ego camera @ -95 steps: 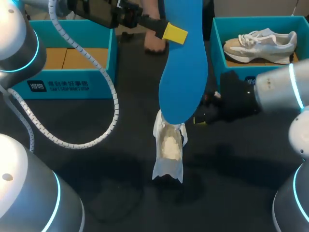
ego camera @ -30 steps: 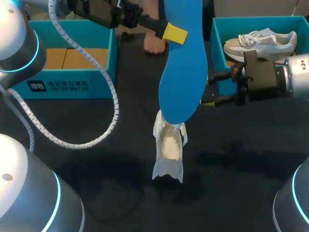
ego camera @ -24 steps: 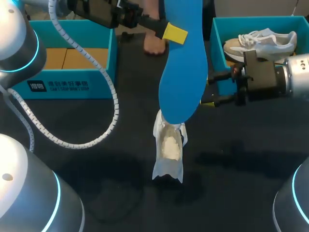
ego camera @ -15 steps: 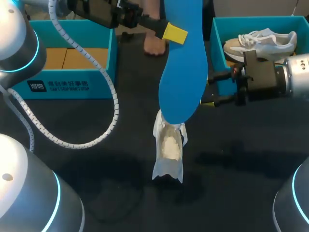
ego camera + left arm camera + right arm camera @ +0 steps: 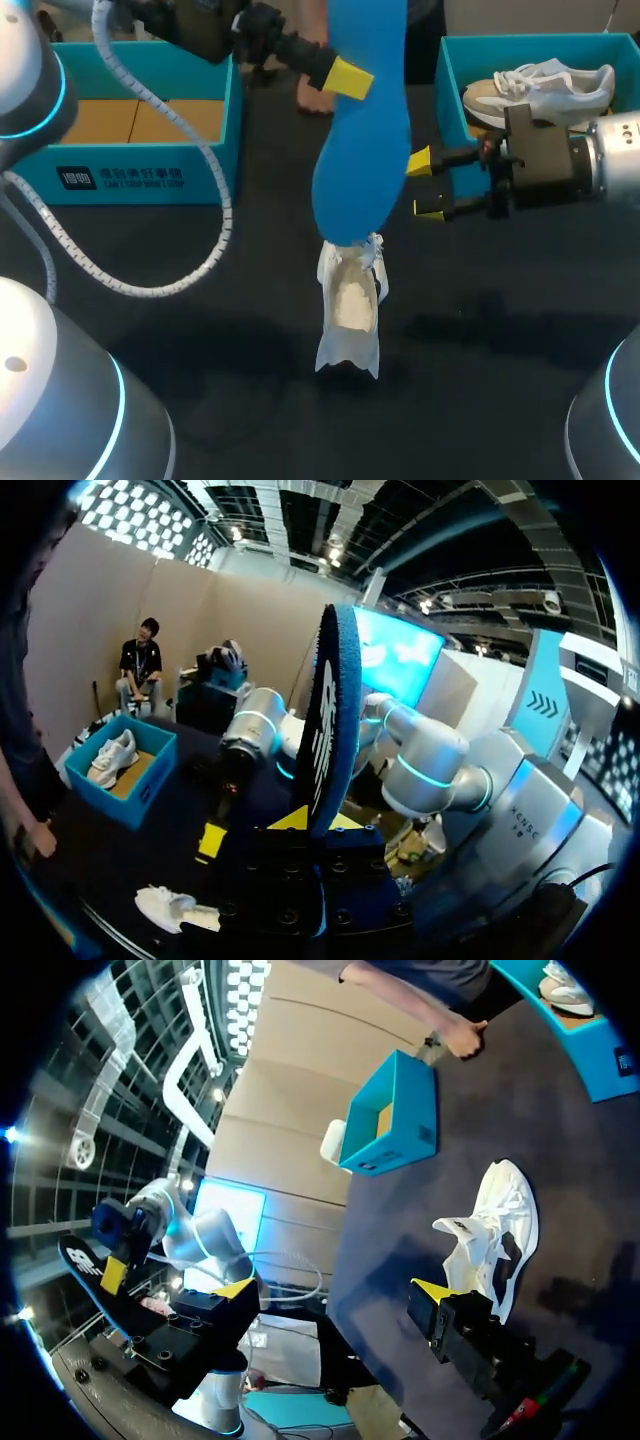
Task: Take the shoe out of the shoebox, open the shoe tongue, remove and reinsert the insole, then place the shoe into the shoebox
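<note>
My left gripper [image 5: 347, 77] is shut on a long blue insole [image 5: 360, 140] and holds it upright in the air, its lower end well above the table and the white shoe [image 5: 350, 300]. The shoe lies on the black table with its tongue pulled open. In the left wrist view the insole [image 5: 330, 710] stands edge-on between my left gripper's [image 5: 322, 825] fingers. My right gripper [image 5: 424, 186] hangs open and empty right of the insole, in front of the right shoebox [image 5: 452, 110]. In the right wrist view the shoe [image 5: 495, 1230] lies ahead of the open right gripper [image 5: 335, 1290].
The right teal shoebox holds a second shoe [image 5: 540, 85]. Another teal shoebox [image 5: 130, 150] with a cardboard floor stands at the back left. A person's hand [image 5: 312, 96] is at the table's far edge between the boxes. My left arm's cable [image 5: 215, 230] loops over the table.
The left arm has shifted the insole a little to the left, uncovering the right gripper's upper yellow tip. Earlier the right gripper drew back from the shoe; over the last second it kept still.
</note>
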`<state>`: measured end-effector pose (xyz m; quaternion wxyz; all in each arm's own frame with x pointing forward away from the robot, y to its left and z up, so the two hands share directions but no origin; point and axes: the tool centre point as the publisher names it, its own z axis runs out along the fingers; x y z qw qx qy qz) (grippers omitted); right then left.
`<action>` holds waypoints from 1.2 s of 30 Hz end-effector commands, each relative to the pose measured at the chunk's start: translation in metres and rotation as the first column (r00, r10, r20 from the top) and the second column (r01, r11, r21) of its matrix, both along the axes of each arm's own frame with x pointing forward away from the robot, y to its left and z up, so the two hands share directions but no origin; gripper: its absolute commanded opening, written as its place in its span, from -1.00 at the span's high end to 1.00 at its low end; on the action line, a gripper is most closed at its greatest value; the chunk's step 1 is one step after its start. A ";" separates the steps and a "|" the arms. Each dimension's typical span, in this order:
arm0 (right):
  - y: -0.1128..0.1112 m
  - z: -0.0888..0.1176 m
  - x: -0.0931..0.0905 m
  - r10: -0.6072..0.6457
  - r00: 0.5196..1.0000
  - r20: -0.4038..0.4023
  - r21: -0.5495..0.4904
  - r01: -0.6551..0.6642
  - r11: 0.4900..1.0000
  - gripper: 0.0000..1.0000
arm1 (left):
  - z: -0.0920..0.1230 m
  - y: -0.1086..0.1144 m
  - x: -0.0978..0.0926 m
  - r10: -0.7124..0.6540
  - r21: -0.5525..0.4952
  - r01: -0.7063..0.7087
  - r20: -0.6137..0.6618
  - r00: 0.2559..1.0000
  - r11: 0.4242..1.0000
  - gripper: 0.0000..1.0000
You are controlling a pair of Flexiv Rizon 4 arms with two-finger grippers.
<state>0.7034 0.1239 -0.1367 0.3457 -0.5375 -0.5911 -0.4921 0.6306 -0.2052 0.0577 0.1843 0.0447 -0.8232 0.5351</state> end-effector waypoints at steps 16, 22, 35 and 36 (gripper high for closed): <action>0.002 0.000 0.001 0.000 1.000 -0.001 -0.003 0.000 1.000 -1.00 | -0.037 0.048 0.019 0.037 -0.134 0.082 0.707 0.706 0.988 1.00; 0.002 0.000 0.001 0.000 1.000 -0.001 -0.003 0.000 1.000 -1.00 | -0.042 0.053 0.021 0.002 -0.131 0.214 0.858 0.514 0.968 1.00; 0.002 0.000 0.001 0.000 1.000 -0.001 -0.003 0.000 1.000 -1.00 | -0.045 0.056 0.019 0.022 -0.140 0.225 0.890 0.456 0.964 1.00; 0.002 0.000 0.001 0.000 1.000 -0.001 -0.003 0.000 1.000 -1.00 | -0.045 0.056 0.019 0.022 -0.140 0.225 0.890 0.456 0.964 1.00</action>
